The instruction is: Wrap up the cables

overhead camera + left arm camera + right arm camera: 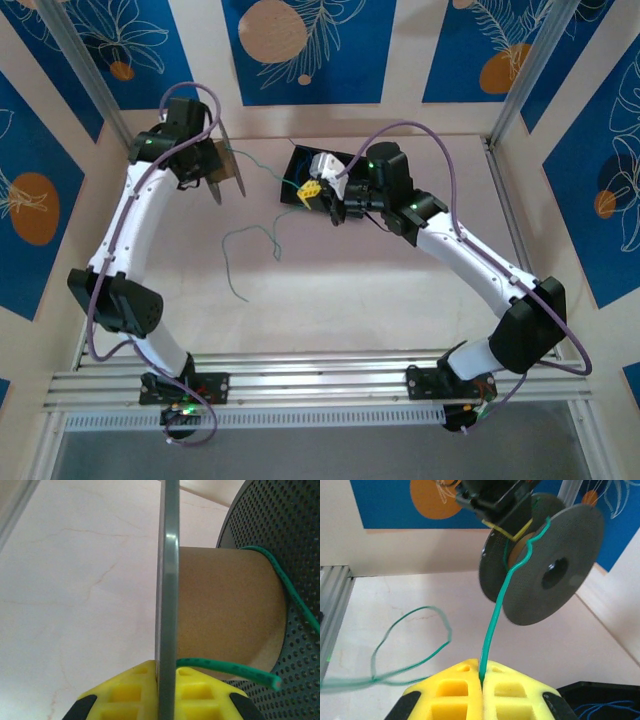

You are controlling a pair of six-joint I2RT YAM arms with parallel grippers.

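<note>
Green cable [492, 625]: pinched in the pressed-together right end effector [481, 669], rising to the spool [555, 575] just ahead of it.
Slack: a loose loop on the tabletop [380, 300], to that end effector's left.
Left end effector [166, 672]: clamped on one spool flange's rim.
Blue cables [600, 710]: in the black tray [590, 687], beside the right end effector.
Open room: bare tabletop between both end effectors and the arm bases.

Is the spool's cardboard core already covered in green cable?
No, the cardboard core is almost bare in the left wrist view, with only a strand of green cable crossing it.
</note>
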